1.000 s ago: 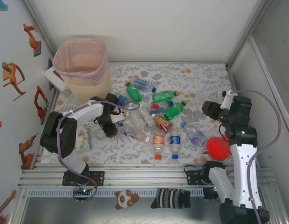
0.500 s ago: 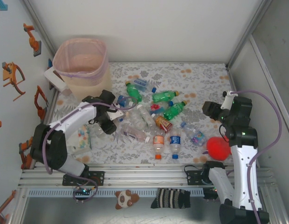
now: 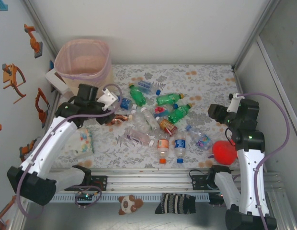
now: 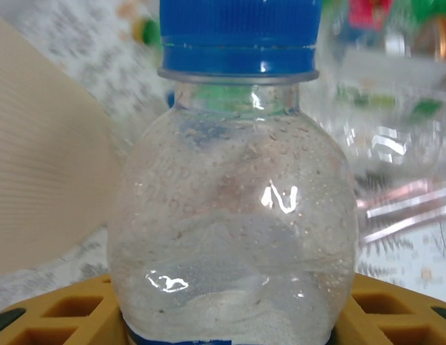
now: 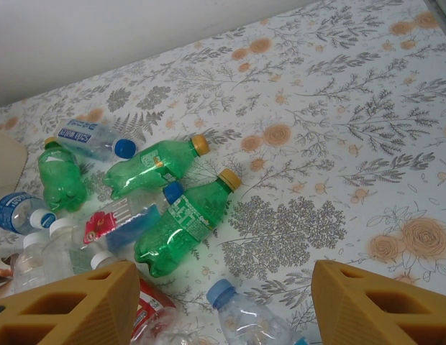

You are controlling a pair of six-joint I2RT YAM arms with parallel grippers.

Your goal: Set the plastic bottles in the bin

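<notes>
white back wall [image 3: 153, 28]; floral-print table cover [image 3: 211, 79]; orange stickers [image 3: 14, 79] on left wall [image 3: 5, 48]; aluminium rails [image 3: 148, 179] at near edge

Matt yellow plastic fingers [image 4: 54, 313] of the left end effector [image 4: 230, 320] flank a glossy clear plastic bottle [image 4: 234, 215], beaded with droplets, its blue cap [image 4: 239, 32] finely ribbed; beyond, the bench's [image 4: 417, 269] printed cover looks matt.
</notes>
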